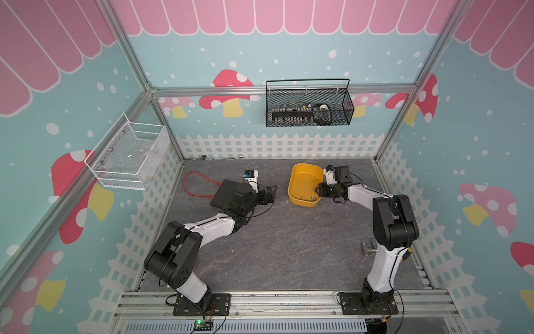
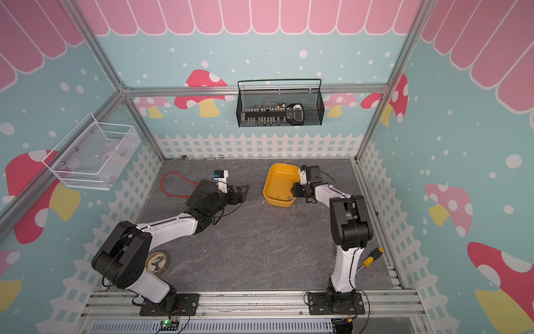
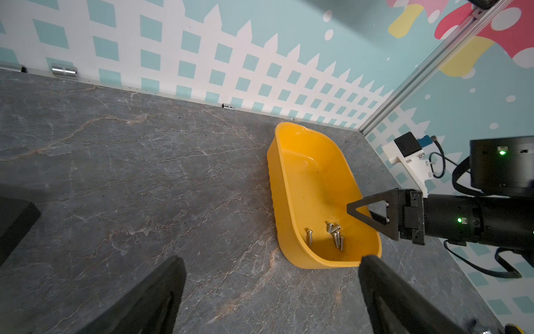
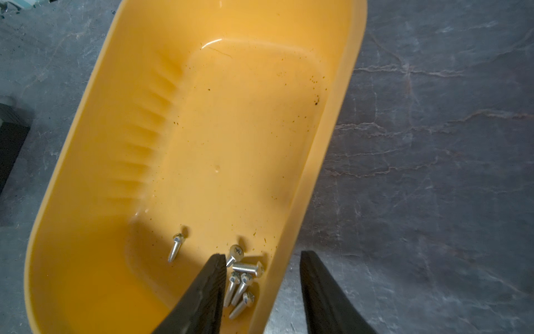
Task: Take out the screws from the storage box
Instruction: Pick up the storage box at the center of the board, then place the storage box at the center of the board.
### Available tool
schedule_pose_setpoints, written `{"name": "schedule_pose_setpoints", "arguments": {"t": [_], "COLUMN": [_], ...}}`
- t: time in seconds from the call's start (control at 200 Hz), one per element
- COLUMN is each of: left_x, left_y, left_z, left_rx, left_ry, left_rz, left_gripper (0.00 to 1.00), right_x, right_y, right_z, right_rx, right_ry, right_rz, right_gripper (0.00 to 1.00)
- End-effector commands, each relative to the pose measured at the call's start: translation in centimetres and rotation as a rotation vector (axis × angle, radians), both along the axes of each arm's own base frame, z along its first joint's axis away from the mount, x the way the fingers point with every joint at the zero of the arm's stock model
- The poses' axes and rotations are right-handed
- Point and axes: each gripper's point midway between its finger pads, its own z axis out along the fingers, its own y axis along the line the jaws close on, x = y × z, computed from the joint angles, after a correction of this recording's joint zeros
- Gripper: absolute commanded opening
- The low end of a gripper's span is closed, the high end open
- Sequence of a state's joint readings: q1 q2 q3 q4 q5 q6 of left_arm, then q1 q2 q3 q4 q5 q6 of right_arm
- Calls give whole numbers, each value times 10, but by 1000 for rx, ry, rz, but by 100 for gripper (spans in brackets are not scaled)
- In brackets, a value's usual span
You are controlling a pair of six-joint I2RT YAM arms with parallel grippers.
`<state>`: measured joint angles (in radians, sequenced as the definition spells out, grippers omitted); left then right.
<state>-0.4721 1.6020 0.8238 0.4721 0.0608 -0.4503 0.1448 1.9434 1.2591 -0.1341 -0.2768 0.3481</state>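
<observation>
The grey marbled counter (image 1: pixel 289 245) is seen in both top views, with a black wire basket (image 1: pixel 309 107) hung on the back wall and a white wire basket (image 1: pixel 127 156) fixed to the left wall. A flat black box (image 1: pixel 224 192) is laid on the left half of the counter, partly hidden under the left arm (image 1: pixel 208 225), and a red cable (image 1: pixel 190 182) is looped beside it. The storage box (image 1: pixel 303 179) is placed open side up on the far right part of the counter, well apart from the black box. The left end effector (image 3: pixel 271 260) is held over bare counter between the two boxes, its jaws spread wide with nothing between them. The right end effector (image 4: pixel 261 254) is set astride the storage box's right long wall near its near end: one finger (image 4: pixel 208 289) is inside the box, the other (image 4: pixel 323 295) outside over the counter. The jaws are apart and the wall is not pinched. Six screws (image 4: pixel 242 277) are found lying flat on the box floor at that near end, five clustered just beside the inner finger and one set a little apart. Whether that finger touches a screw cannot be told.
</observation>
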Motion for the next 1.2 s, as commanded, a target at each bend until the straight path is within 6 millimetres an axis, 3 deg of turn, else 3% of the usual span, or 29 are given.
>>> {"name": "schedule_pose_setpoints", "arguments": {"t": [0.0, 0.26, 0.405, 0.545, 0.716, 0.841, 0.921, 1.016, 1.036, 1.196], "left_x": [5, 7, 6, 4, -1, -4, -4, -7, -8, -15], "left_y": [0, -1, 4, 3, -5, -11, -14, -20, -21, -25], "left_z": [-2, -4, 1, 4, -5, -6, -9, -13, -14, -26], "left_rx": [7, 8, 21, 32, 49, 38, 48, 57, 55, 53], "left_ry": [23, 43, 46, 61, 113, 128, 144, 165, 169, 205], "left_rz": [30, 38, 63, 55, 34, 18, 8, -8, -11, -19], "left_gripper": [97, 97, 95, 94, 92, 92, 92, 92, 92, 91], "right_x": [2, 4, -1, -18, -76, -106, -119, -126, -125, -130], "right_y": [4, 7, 14, 16, 16, 29, 28, 24, 24, 34], "right_z": [11, 11, 32, 50, 24, 20, 13, 8, 19, 39], "right_rx": [27, 32, 73, 74, -49, -2, -17, -63, -56, -38], "right_ry": [2, 64, 101, 189, 477, 492, 527, 551, 518, 456], "right_rz": [-11, 1, 9, 34, 118, 149, 151, 152, 148, 145], "right_gripper": [42, 14, 3, 0, 2, 2, 1, 1, 1, 1]}}
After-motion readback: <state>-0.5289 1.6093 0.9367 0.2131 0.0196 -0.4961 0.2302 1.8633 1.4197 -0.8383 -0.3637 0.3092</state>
